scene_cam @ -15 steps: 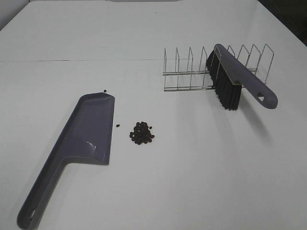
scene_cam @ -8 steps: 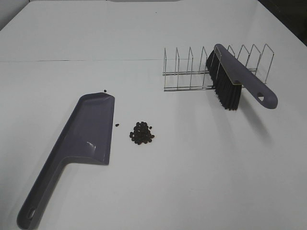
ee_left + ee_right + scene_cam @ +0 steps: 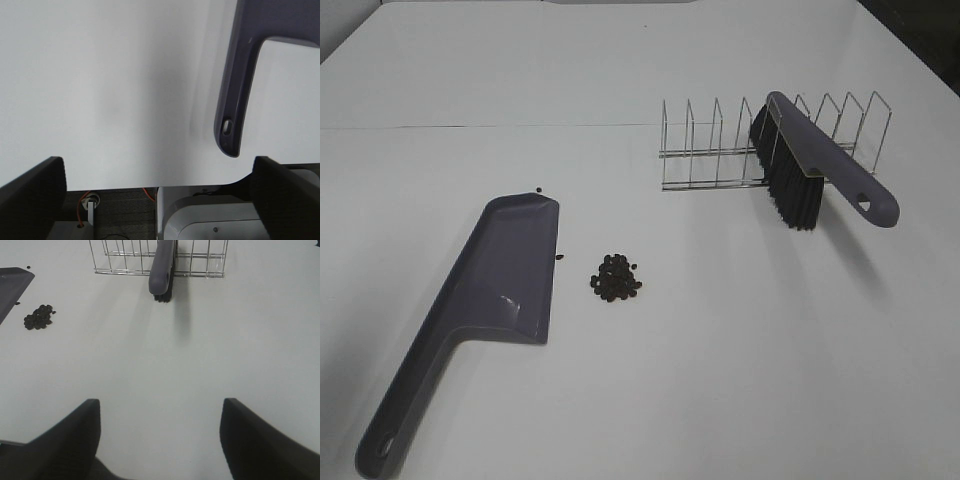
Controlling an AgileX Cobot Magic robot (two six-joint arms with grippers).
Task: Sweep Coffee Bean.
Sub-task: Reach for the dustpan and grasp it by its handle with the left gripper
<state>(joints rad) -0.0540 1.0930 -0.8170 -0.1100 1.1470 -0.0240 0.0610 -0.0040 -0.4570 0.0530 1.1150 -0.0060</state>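
Your rack holds the brush; the coffee bean pile sits beside the dustpan. Your left gripper and right gripper both gape wide, gripping nothing.

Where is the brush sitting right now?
In the high view the brush is on the right side, propped across the wire rack, well apart from the coffee bean pile and dustpan to the left.

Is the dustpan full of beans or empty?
Empty. The dustpan shows only bare purple inside; the coffee beans sit piled on the table beside it.
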